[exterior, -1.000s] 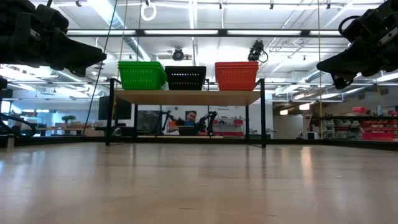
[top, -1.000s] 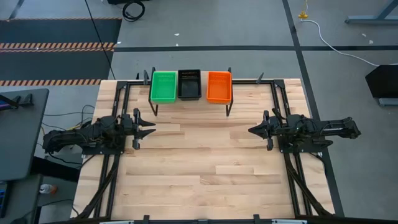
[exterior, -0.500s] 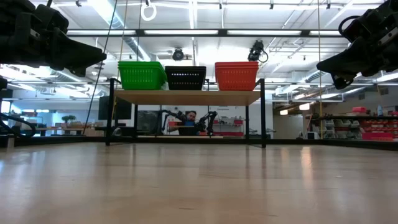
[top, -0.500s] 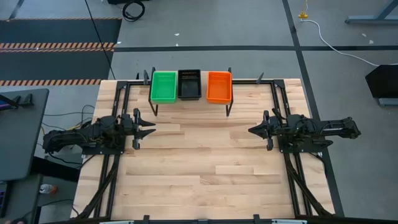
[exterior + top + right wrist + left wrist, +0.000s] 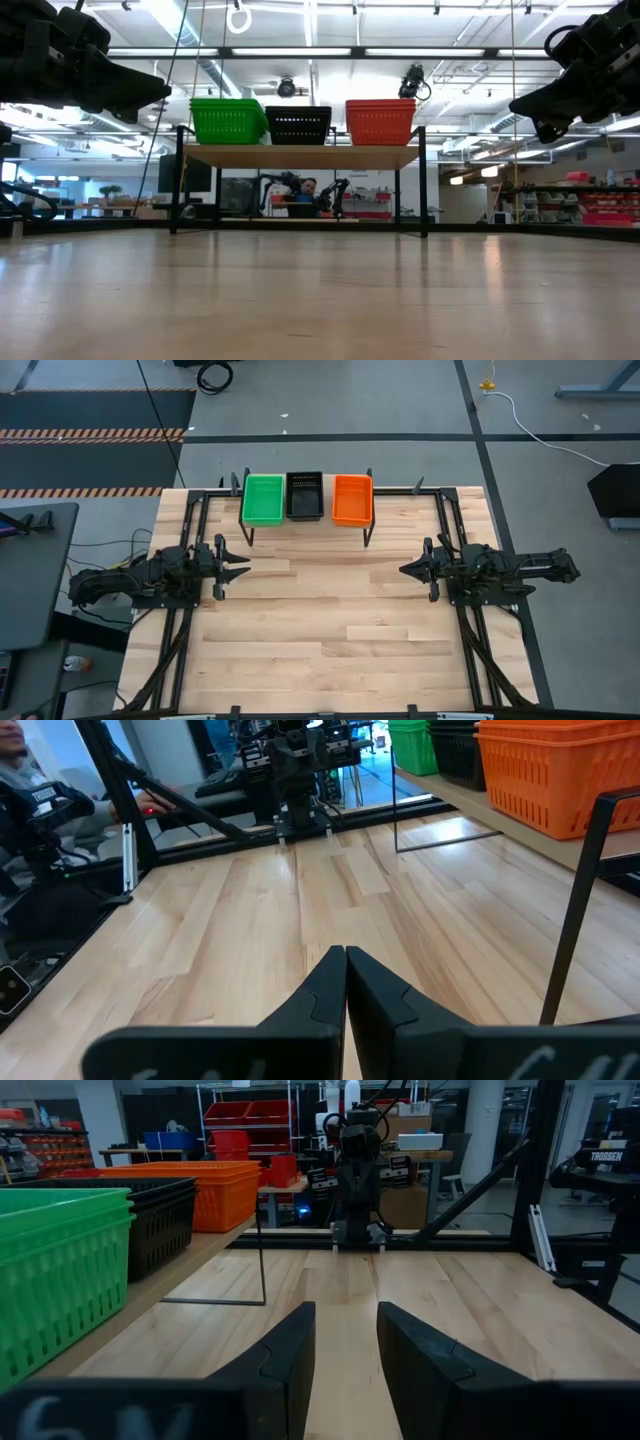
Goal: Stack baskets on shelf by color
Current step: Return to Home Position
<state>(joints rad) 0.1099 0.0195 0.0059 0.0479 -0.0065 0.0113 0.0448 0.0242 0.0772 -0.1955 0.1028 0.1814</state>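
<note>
- Low view: nothing had changed against the frames from a second ago. The shelf (image 5: 300, 157) stood at the far side of the surface (image 5: 320, 300). It carried the green stack (image 5: 228, 121) on the left, the black stack (image 5: 298, 125) in the middle and the orange stack (image 5: 380, 121) on the right, close side by side.
- The left pincer (image 5: 150, 96) and right pincer (image 5: 522, 106) hung high at either edge, well apart from the shelf.
- My read: sorting looked finished and both arms were already parked. Only ending the run was left.
- A person (image 5: 305, 186) showed in the room behind, seen under the shelf and well off the rig.
- High view: the layout matched, one colour per column, and no loose basket showed on the surface.
- Both arms lay folded at the left and right edges, pincers pointed inward and well apart from each other. Nothing lay between them and the shelf.
- A cable (image 5: 510, 405) ran on the floor beyond the surface, no obstacle.
- Left wrist view: the left pincer's fingers (image 5: 285, 1365) were apart and held nothing.
- The green stack sat nearest it, with black and orange farther right. Layered rims showed on the green, but I couldn't tell the count.
- The right arm (image 5: 358, 1170) faced it across the surface.
- Right wrist view: the right pincer's fingers (image 5: 320, 995) were together, tips touching, with nothing between them.
- The orange stack sat nearest it on the shelf. The left arm (image 5: 292, 765) stood opposite.
</note>
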